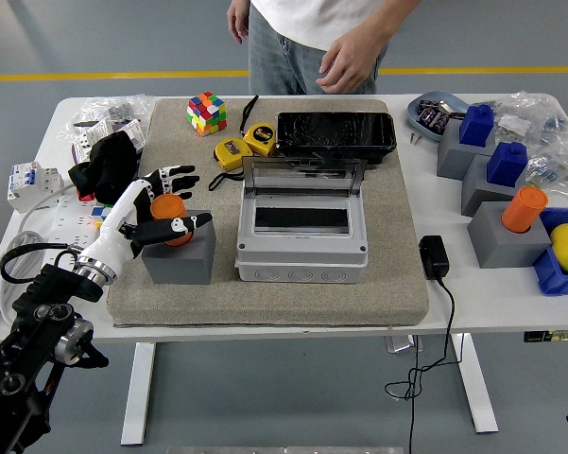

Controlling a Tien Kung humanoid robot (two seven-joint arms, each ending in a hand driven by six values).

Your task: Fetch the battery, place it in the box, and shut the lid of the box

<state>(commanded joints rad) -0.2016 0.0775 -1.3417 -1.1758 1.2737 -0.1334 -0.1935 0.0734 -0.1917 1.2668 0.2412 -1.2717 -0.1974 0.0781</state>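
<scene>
1. The orange cylindrical battery stands upright in a grey block holder at the left of the beige felt mat, just left of the grey plastic box.
2. The robot's left hand has its fingers around the battery, thumb in front and the rest behind; whether it grips firmly cannot be told. The right hand is out of view but for a fingertip.
3. The box's clear hinged lid stands upright and open; the interior shows no battery.
4. Judged progress: the fetch is in hand, the battery not yet lifted. Placing it in the box and closing the lid remain.
5. Count: two orange cylinders, the second in a grey holder at the far right; two yellow tape measures; one multicoloured puzzle cube; one black tray behind the box.
6. A person's hand hangs above the table's far edge, touching nothing.
</scene>
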